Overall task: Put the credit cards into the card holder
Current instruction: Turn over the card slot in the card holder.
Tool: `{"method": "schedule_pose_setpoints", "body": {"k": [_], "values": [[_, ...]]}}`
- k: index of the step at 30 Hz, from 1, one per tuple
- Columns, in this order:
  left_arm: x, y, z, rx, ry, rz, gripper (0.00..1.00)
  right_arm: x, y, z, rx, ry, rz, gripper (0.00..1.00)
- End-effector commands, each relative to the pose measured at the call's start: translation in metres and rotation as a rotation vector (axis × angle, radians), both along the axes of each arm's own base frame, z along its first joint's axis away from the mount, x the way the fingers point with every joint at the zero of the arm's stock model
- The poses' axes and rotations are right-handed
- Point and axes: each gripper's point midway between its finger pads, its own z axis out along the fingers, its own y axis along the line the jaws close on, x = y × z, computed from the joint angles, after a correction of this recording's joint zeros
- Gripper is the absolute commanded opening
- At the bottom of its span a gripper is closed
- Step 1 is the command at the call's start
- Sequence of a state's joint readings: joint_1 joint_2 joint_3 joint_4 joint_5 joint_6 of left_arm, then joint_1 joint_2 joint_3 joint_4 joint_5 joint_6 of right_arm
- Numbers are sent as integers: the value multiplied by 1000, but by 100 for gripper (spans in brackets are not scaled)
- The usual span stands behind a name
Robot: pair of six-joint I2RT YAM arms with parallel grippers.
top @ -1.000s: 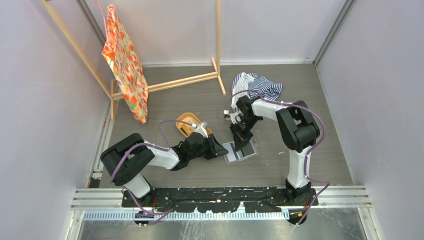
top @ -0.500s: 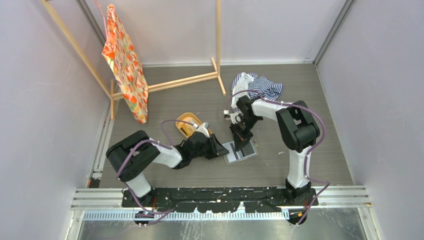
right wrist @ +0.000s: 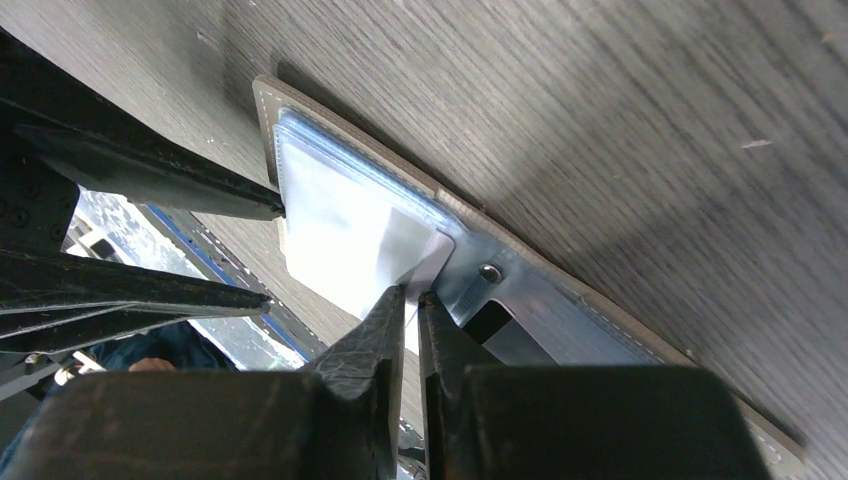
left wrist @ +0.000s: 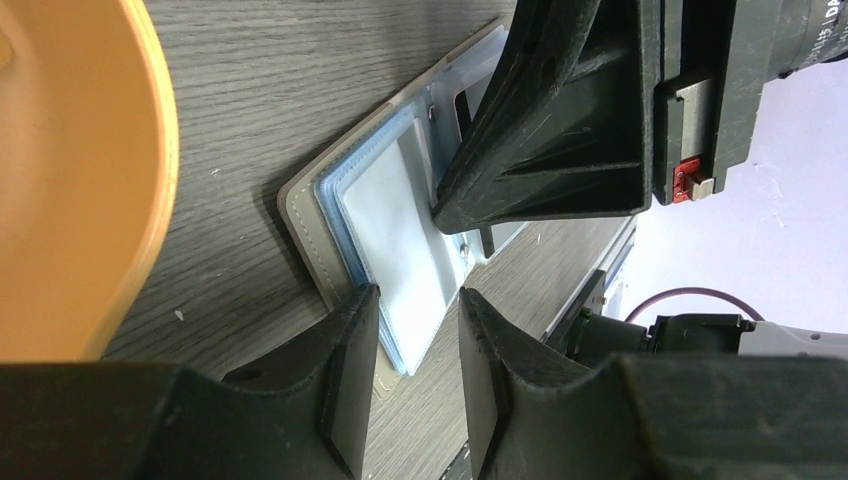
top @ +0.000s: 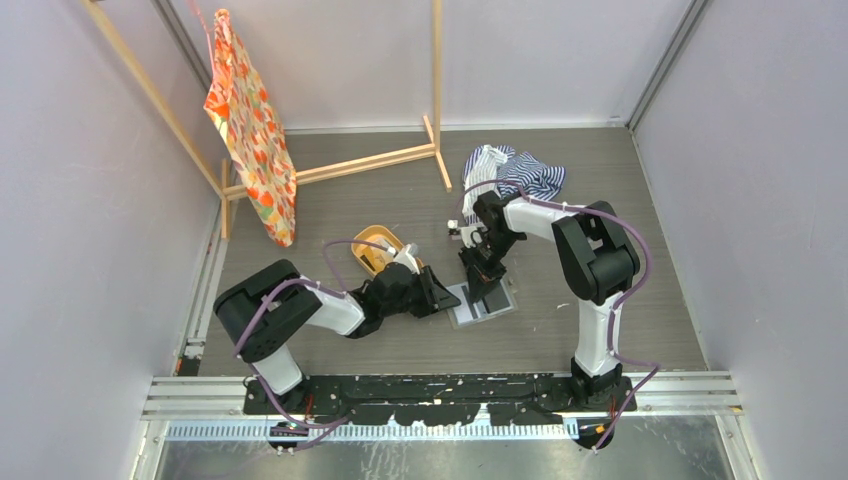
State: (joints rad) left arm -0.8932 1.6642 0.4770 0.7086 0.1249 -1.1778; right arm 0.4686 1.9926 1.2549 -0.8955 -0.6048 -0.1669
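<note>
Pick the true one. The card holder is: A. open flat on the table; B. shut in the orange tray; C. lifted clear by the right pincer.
A: the card holder lies open on the table beside the tray, sleeves showing, the right pincer pressing a card to it.

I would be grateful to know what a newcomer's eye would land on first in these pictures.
Mid-table, the two arms meet over the open card holder: the right pincer rests against a white card at its clear sleeves, and the left pincer is open at its edge. Next comes the bright orange patterned cloth hanging from the wooden rack at far left.
</note>
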Motion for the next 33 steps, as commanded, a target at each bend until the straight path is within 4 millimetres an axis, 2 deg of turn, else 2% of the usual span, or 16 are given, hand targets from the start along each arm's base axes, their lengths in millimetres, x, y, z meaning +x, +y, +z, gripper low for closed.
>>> {"method": "schedule_pose_setpoints", "body": {"k": [1,12,21,27,33], "values": [[12,-18,34,-133,-62,0,37,7,7,4,36,-23,16,16],[13,-25,46,-247,-66,7,37,10,8,11,68,-22,0,19],[14,-28,44,-270,-56,7,36,13,7,18,95,-27,-16,24],[15,-29,45,-270,-57,9,34,17,6,31,132,-46,-24,32],[16,-32,48,-270,-59,2,33,24,2,45,171,-73,-48,36]]}}
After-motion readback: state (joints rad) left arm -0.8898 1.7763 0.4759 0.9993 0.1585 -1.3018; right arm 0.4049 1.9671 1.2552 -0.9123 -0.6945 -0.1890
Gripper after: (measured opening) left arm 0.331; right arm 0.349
